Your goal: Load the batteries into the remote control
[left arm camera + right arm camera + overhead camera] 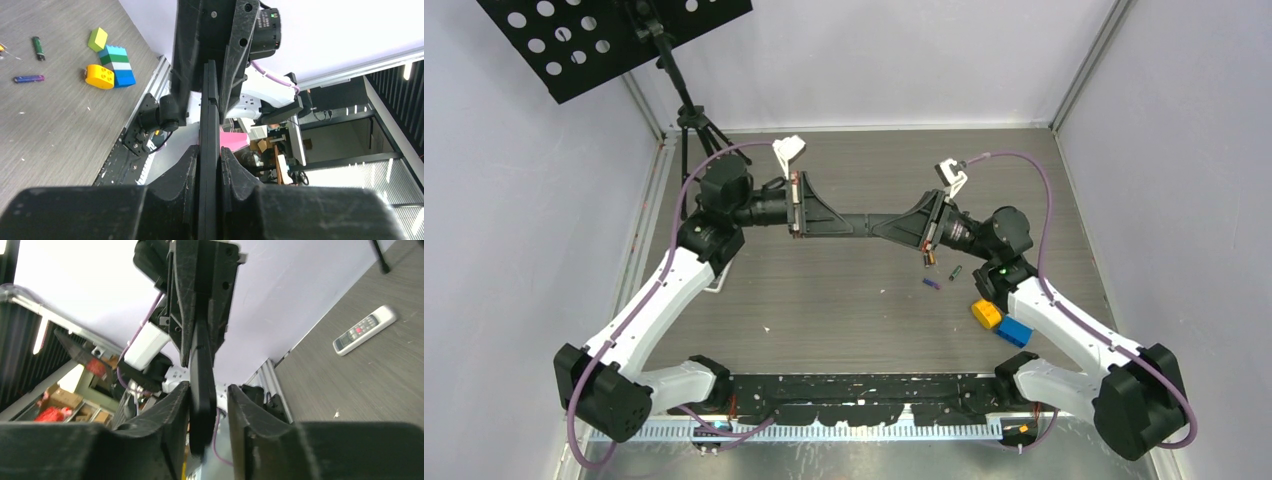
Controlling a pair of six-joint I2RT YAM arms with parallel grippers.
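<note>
Black remote (864, 224): hanging level above the table, edge-on, bridging both arms.
Left gripper (209, 165): clamping tight on one end.
Right gripper (205, 400): standing narrow around the other end, one finger (175, 405) touching; firm grip unclear.
Batteries (932, 284): three lying loose on the grey table (824, 300), near the toy blocks (999, 322).
White remote (365, 330): lying flat on the tabletop.

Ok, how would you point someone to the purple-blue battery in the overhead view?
Find the right arm on the grey table, then the yellow toy block beside it. Just left of that block, a little further from the bases, lies the purple-blue battery. It is the only purple cell; the dark green battery beside it is darker and closer to the arm.
</note>
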